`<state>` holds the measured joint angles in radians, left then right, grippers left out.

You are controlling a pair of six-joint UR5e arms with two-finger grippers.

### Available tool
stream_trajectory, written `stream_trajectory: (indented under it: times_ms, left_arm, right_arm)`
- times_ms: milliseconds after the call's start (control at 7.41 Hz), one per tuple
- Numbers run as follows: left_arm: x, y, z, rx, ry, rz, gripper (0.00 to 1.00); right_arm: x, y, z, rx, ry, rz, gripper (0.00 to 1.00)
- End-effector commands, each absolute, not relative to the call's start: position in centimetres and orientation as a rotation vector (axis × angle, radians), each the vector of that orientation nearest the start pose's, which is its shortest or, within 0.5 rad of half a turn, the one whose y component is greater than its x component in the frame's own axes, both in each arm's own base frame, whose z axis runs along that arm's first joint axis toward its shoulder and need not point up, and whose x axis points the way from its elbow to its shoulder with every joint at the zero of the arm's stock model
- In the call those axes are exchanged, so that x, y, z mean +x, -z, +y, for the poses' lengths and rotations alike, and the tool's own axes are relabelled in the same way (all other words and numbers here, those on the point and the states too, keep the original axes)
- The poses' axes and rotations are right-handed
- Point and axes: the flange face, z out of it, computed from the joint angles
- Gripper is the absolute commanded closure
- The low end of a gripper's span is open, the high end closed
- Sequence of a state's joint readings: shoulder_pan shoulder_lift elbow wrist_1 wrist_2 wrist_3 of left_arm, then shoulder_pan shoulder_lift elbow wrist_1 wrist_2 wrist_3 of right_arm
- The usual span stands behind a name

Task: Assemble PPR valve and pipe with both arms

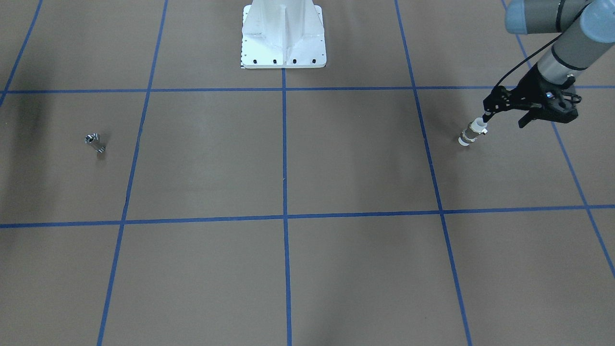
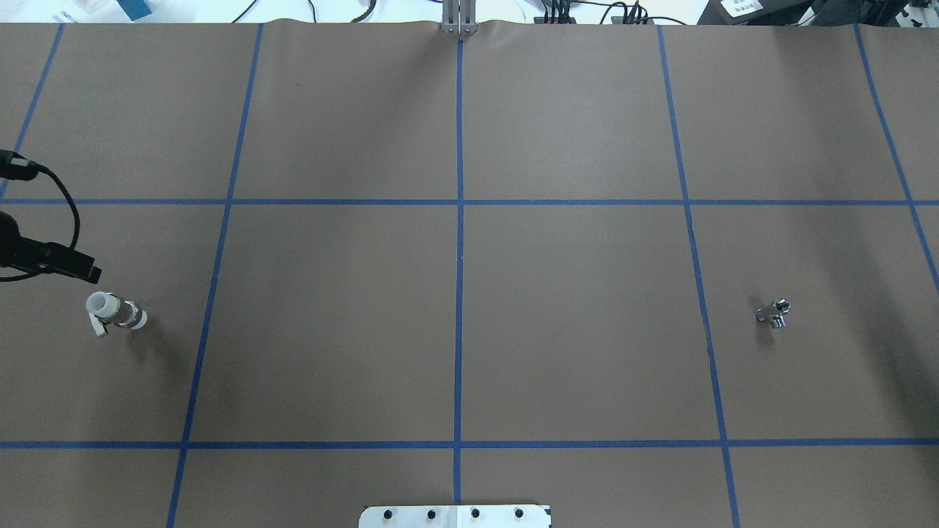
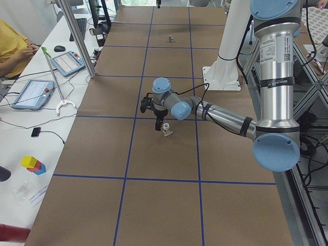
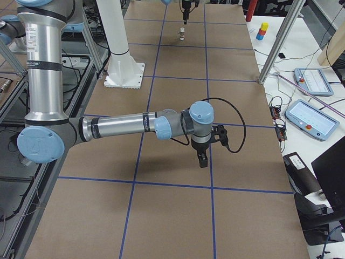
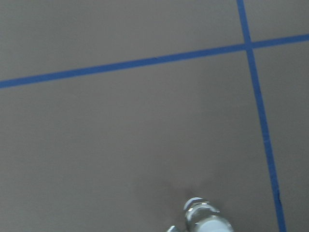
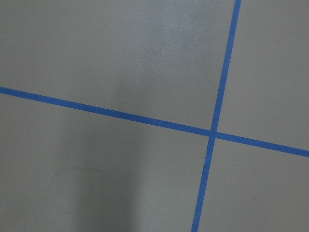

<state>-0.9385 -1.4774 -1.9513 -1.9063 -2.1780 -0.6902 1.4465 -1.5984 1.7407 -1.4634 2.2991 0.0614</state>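
at the far left of the overhead view the left fingers point(image 3: 157, 122) hang spread apart and hold nothing, 1 tip close by the rim of the valve point(image 2: 116, 311). the valve stands on end on the bench point(image 2: 469, 308), hollow white top up, long axis vertical. it sits just to the robot's side of the fingers, and the left wrist camera catches it only at its bottom edge, so the fingers are not yet centred over it. my guess is they must shift toward the base, then drop around the white top. past the white pedestal point(image 2: 455, 516), well apart on the right, the pipe point(image 2: 774, 313) looks to stand on end too. the right fingers point(image 4: 202, 157) show only from the side, so i cannot tell how they are set; of the 2 pairs they should be the nearer to the pipe.
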Motion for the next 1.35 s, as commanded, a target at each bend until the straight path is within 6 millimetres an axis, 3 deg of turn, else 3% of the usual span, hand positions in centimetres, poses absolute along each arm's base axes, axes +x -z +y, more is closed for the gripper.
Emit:
stream_trajectory:
  times_ms: [0, 270, 540, 944, 1079, 1214]
  left_arm:
    - [24.7, -49.4, -40.9, 0.083, -0.149, 0.791, 0.0]
    - [25.3, -51.3, -41.5, 0.059, -0.15, 0.77, 0.0]
    - [26.0, -51.0, -42.1, 0.053, -0.148, 0.78, 0.0]
    - [27.1, -51.1, -41.4, 0.038, -0.172, 0.783, 0.01]
    - [27.5, -51.1, -41.2, 0.033, -0.181, 0.782, 0.1]
    - [27.9, -51.4, -41.0, 0.026, -0.188, 0.78, 0.11]
  right_arm:
    - [0.6, -58.0, -49.6, 0.169, 0.15, -0.744, 0.0]
    - [0.6, -58.1, -49.6, 0.168, 0.15, -0.743, 0.0]
    - [0.6, -58.1, -49.6, 0.168, 0.15, -0.743, 0.0]
    - [0.6, -58.1, -49.6, 0.169, 0.151, -0.742, 0.0]
    - [0.6, -58.1, -49.6, 0.168, 0.15, -0.743, 0.0]
    - [0.6, -58.1, -49.6, 0.168, 0.15, -0.743, 0.0]
